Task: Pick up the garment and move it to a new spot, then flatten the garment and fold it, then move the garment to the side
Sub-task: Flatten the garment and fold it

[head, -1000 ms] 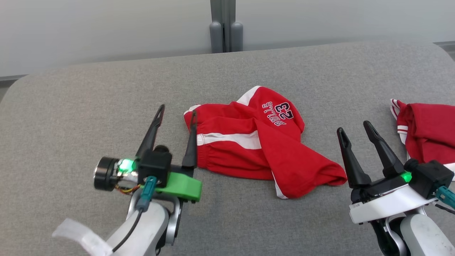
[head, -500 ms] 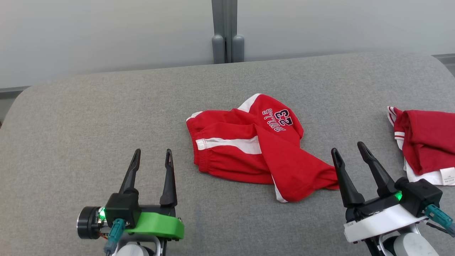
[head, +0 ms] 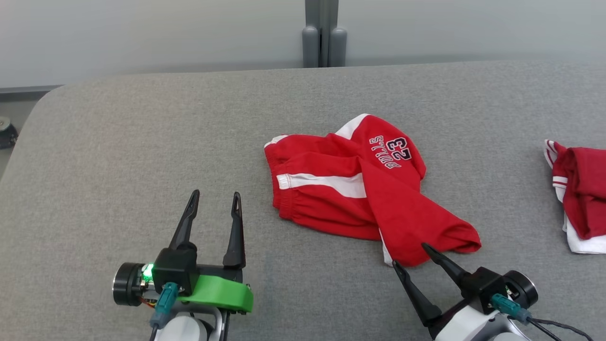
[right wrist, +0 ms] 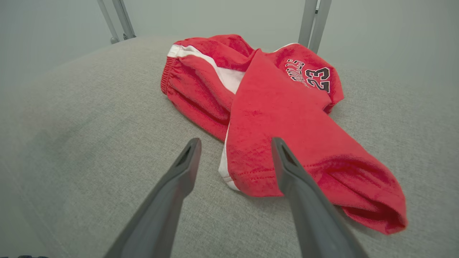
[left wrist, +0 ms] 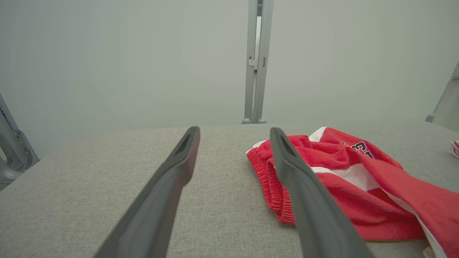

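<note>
Roughly mid-bench, a crumpled red garment [head: 364, 189] with white stripes and a "BULLS 23" print, one leg folded across toward the near right. Wide bare stretch of grey bench [head: 118, 142] to its left as far as the rounded left corner, and open room behind it up to the far edge. Less room on the right, with a second red-and-white garment [head: 580, 199] lying at the right edge, well apart from the first. Near the front edge, left end effector [head: 215, 193] hovering with fingers spread apart and nothing between them, left of the elastic waistband and clear of it. At the near right, right end effector [head: 409, 254] likewise spread wide and empty, tips slanting in, one fingertip over the hem of the folded leg; cannot tell whether touching. Against half a second ago: whole head view shifted through camera movement. Right end effector now lower and aimed at the near hem rather than standing off to the garment's right. Left one placed much as before, garment's lie unchanged. Woven grey covering, flat and unwrinkled. Beyond the far edge, a pale plain wall [head: 142, 33] and a grey upright post [head: 324, 33].
</note>
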### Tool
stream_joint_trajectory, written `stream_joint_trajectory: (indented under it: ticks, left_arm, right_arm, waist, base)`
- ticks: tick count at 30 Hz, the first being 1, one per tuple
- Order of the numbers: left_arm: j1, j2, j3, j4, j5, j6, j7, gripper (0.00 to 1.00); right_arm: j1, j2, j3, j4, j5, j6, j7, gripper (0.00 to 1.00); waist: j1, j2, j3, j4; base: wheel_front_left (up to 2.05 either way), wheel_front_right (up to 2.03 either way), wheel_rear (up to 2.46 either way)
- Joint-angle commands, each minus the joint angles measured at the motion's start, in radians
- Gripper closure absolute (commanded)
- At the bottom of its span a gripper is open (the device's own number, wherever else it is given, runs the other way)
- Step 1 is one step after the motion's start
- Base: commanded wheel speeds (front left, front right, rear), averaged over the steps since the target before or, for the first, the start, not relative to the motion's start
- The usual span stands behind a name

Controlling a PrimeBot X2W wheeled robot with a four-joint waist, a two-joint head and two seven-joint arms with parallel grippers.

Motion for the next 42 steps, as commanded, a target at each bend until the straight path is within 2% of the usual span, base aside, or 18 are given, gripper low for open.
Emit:
stream_joint_trajectory:
  ticks: [1,5,13,14,15,19,24,31,39,40,41,42]
  left_arm:
    - [-0.020,0.000,-0.004,0.006,0.004,-0.003,-0.001,0.00]
    - [-0.031,-0.002,-0.030,0.005,-0.023,0.007,-0.001,0.00]
    - [-0.041,-0.002,-0.052,-0.004,-0.048,0.034,-0.001,0.00]
    - [-0.041,-0.002,-0.055,-0.005,-0.050,0.037,-0.001,0.00]
    - [-0.041,-0.002,-0.056,-0.006,-0.052,0.039,-0.001,0.00]
    - [-0.039,-0.002,-0.054,-0.007,-0.056,0.046,-0.001,0.00]
    - [-0.035,-0.002,-0.043,0.001,-0.065,0.047,-0.001,0.00]
    - [-0.049,-0.001,-0.047,0.008,-0.076,0.038,-0.001,0.00]
    - [-0.074,-0.001,-0.078,0.027,-0.080,0.037,-0.001,0.00]
    - [-0.077,-0.001,-0.082,0.031,-0.080,0.038,-0.001,0.00]
    - [-0.079,-0.001,-0.085,0.035,-0.080,0.038,-0.001,0.00]
    - [-0.082,-0.001,-0.088,0.038,-0.081,0.039,-0.001,0.00]
  right_arm:
    - [-0.030,-0.008,0.018,0.037,-0.014,0.000,0.000,0.00]
    - [-0.086,-0.013,0.054,0.137,-0.049,0.000,-0.002,0.00]
    - [-0.154,0.002,0.032,0.262,-0.102,0.000,-0.004,0.00]
    - [-0.160,0.001,0.019,0.276,-0.111,0.000,-0.004,0.55]
    - [-0.166,0.003,0.007,0.279,-0.118,0.000,-0.004,1.00]
    - [-0.158,0.008,-0.026,0.277,-0.117,0.000,-0.004,1.00]
    - [-0.126,-0.015,-0.047,0.234,-0.084,0.000,-0.004,1.00]
    - [-0.089,-0.074,-0.088,0.180,0.051,0.000,-0.005,1.00]
    - [-0.162,-0.132,-0.082,0.210,0.142,0.000,-0.003,1.00]
    - [-0.175,-0.139,-0.073,0.219,0.150,0.000,-0.003,0.91]
    - [-0.187,-0.147,-0.065,0.228,0.152,0.000,-0.003,0.58]
    - [-0.201,-0.154,-0.056,0.240,0.157,0.000,-0.003,0.00]
  waist:
    - [0.0000,0.0000,0.028,0.036]
    - [0.0000,0.0000,0.046,0.071]
    - [0.0000,0.0000,0.071,0.112]
    - [0.0000,0.0000,0.073,0.114]
    - [0.0000,0.0000,0.075,0.115]
    - [0.0000,0.0000,0.074,0.107]
    - [0.0000,0.0000,0.057,0.072]
    - [0.0000,0.0000,0.041,0.015]
    - [0.0000,0.0000,0.058,-0.004]
    - [0.0000,0.0000,0.062,-0.003]
    - [0.0000,0.0000,0.064,-0.002]
    - [0.0000,0.0000,0.067,-0.001]
  base:
    - [0.00,0.00,0.00]
    - [0.00,0.00,0.00]
    - [0.00,0.00,0.00]
    - [0.00,0.00,0.00]
    - [0.00,0.00,0.00]
    - [0.00,0.00,0.00]
    - [0.00,0.00,0.00]
    - [0.00,0.00,0.00]
    - [0.00,0.00,0.00]
    - [0.00,0.00,0.00]
    - [0.00,0.00,0.00]
    - [0.00,0.00,0.00]
